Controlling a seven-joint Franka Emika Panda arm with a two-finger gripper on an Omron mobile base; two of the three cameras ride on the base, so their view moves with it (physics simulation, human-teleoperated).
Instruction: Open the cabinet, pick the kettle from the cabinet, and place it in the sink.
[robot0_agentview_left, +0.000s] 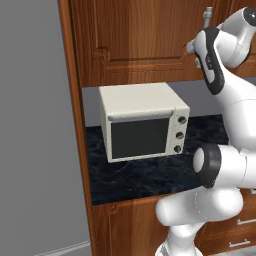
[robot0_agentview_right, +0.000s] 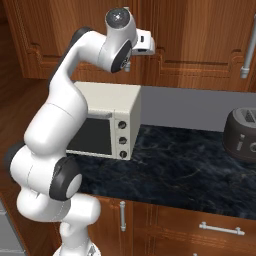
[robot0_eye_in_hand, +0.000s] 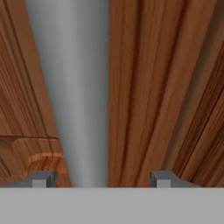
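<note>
The claw (robot0_eye_in_hand: 101, 179) is spread around the grey handle (robot0_eye_in_hand: 72, 87) of the shut cabinet (robot0_eye_in_hand: 166, 87), above the white oven (robot0_agentview_left: 142, 125) on the dark surface (robot0_agentview_right: 190, 170).

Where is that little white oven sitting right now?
The white toaster oven sits on the dark marble counter, under the closed wooden cabinet. In the right base view it stands left of a dark toaster, just behind the arm.

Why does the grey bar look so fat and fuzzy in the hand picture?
Hand view: the camera sits very close, so the cabinet's handle looks wide and soft-edged between the end effector tips. Right base view: the black counter shows faint sheen, no harsh glare.
</note>
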